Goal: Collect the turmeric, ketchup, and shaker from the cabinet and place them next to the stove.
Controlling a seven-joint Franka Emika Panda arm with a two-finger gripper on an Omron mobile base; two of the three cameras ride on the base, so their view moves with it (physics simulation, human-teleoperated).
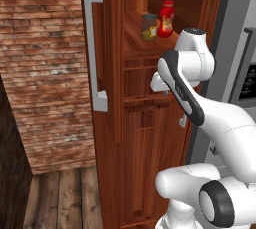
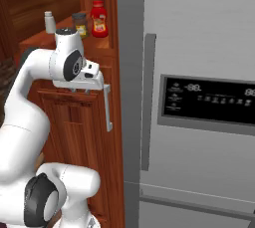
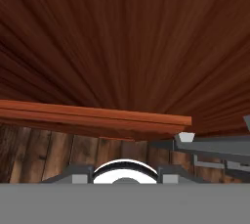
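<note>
- right now my gripper [image 2: 102, 88] sits low against the front of the cabinet [image 1: 145, 138], under the shelf niche, and it points down along the wood.
- my fingers are apart; the hand view gives me wood grain and a ledge, and in the right base view both fingertips show below the hand. i see nothing between them.
- the turmeric [image 1: 149, 27] and the ketchup [image 1: 166, 19] stand just beside each other on the niche shelf above my hand, both upright, the turmeric to the left in both base views.
- the shaker [image 2: 49, 22] stands on the same shelf, left of the turmeric in the right base view and a little apart from it.
- all three look uncollected, so i judge the task barely begun.
- risk one: rising from here, my wrist could catch the shelf edge, since i am tucked close under it.
- risk two: the jars stand close together, so reaching for one may knock its neighbour over or push it deeper into the niche.
- risk three: the small grey door handle [image 2: 107, 107] hangs right beside my hand, and a sideways swing could snag it.
- risk four: the ketchup is tall and narrow, so a high or off-centre grip could tip it.
</note>
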